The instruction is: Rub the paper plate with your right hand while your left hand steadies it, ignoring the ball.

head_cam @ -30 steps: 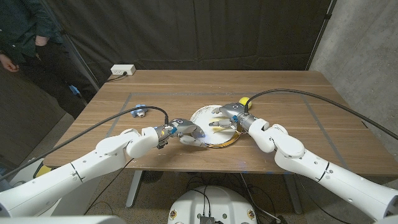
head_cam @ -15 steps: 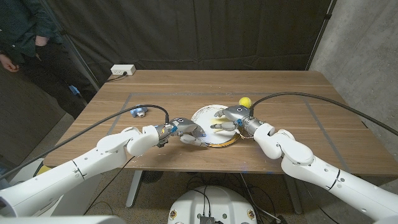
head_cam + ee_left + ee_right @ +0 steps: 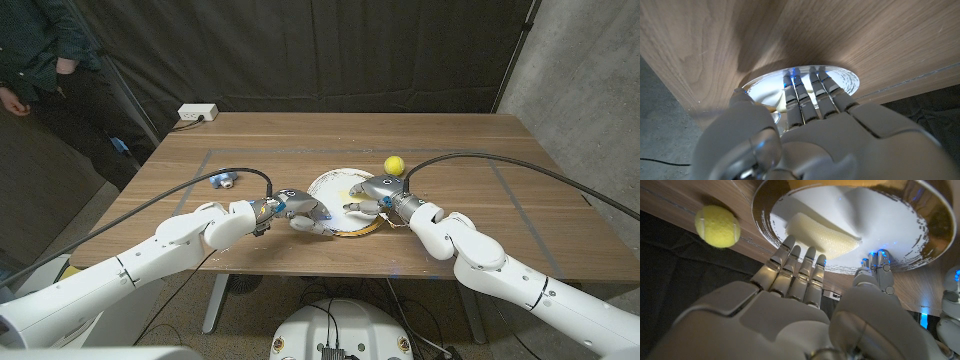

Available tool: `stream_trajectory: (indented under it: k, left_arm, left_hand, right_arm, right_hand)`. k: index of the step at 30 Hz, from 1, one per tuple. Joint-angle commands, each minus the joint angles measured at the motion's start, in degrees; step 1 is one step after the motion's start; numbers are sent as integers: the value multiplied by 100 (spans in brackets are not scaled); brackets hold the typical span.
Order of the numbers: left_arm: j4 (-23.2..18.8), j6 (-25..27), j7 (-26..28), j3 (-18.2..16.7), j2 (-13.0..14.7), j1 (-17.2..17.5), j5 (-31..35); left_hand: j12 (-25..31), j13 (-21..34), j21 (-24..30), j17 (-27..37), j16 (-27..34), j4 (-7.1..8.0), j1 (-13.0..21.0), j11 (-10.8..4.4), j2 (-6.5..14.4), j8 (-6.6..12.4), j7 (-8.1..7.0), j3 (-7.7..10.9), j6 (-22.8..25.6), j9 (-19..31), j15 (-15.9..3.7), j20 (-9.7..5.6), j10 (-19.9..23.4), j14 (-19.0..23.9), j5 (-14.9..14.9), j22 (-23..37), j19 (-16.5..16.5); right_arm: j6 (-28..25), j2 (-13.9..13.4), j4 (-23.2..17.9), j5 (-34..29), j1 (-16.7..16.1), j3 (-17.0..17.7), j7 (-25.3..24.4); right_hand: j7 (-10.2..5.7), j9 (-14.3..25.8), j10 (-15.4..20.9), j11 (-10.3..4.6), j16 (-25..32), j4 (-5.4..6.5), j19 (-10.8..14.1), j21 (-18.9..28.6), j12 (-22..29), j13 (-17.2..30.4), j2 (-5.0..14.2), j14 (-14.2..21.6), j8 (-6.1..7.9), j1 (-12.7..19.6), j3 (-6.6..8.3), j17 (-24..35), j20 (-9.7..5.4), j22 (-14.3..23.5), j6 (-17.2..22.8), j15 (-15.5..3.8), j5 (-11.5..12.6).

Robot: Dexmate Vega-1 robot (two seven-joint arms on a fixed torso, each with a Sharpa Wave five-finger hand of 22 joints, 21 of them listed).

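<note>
- Two robot hands meet at the paper plate (image 3: 338, 192), which lies on the counter (image 3: 450, 215) near its front edge, about midway across.
- Open wood stretches behind the plate to the far edge, and wide bare areas lie to either side; little room remains between the plate and the near edge.
- Left robot hand (image 3: 300, 213) sits at the plate's left rim, fingers (image 3: 801, 102) straight and close together, their tips on the rim; it grips nothing.
- Right robot hand (image 3: 372, 193) reaches over the plate's right side, fingers (image 3: 790, 267) extended with small gaps, held over a pale yellowish pad (image 3: 822, 237) lying in the plate; whether they press on it I cannot tell. It clamps nothing.
- Yellow ball (image 3: 394, 164) rests on the counter just behind the right robot hand, apart from the plate.
- At the far left corner sits a white power strip (image 3: 197, 113); a small blue object (image 3: 225, 180) lies left of the plate.
</note>
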Motion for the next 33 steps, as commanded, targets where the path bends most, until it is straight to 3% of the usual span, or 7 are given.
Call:
stream_trajectory:
  k: [1, 13, 20, 33]
  left_arm:
    - [-46, 89, -76, 15, -10, -8, 24]
    - [-42, 80, -43, 1, -6, 3, -25]
    - [-47, 48, -79, 18, -14, -28, -31]
    - [-5, 31, -247, 85, -98, -165, -22]
  left_hand:
    - [28, 13, -12, 24, 2, 19, 55, 28, -13, -17, -1, -25, 22, 22, -330, -215, 22, -4, -16, 31, -18]
    - [28, 13, -12, 24, 5, 23, 58, 29, -12, -23, 4, -31, 18, 22, -337, -217, 26, 1, -27, 32, -14]
    - [25, 13, -6, 24, 10, 24, 61, 37, -12, -21, 3, -35, 30, 23, -339, -219, 20, 13, -32, 32, 4]
    - [32, 13, -4, 23, 11, 23, 70, 22, -17, -18, 5, -41, 46, 23, -351, -218, 39, 20, -39, 31, 15]
  right_arm:
    - [2, 14, 147, -135, 32, -134, 82]
    - [-128, 113, 284, -277, 188, -201, 275]
    - [-185, 237, 428, -392, 451, -274, 465]
    - [190, 511, 721, -373, 949, -493, 555]
  right_hand:
    - [34, 5, 275, -10, 59, 7, 230, 81, 80, 1, 122, 256, 98, -7, 69, 11, -666, 24, 307, -665, -35]
    - [38, 3, 333, -19, 47, 13, 248, 83, 78, 0, 161, 311, 92, -29, 86, 11, -676, 28, 380, -654, -45]
    - [52, 2, 285, -13, 13, 14, 228, 71, 43, 0, 163, 275, 46, -48, 87, 10, -664, 29, 319, -640, -53]
    - [73, 2, 156, -18, -63, 11, 144, 28, -42, 0, 153, 172, -53, -91, 83, 11, -629, 29, 181, -602, -64]
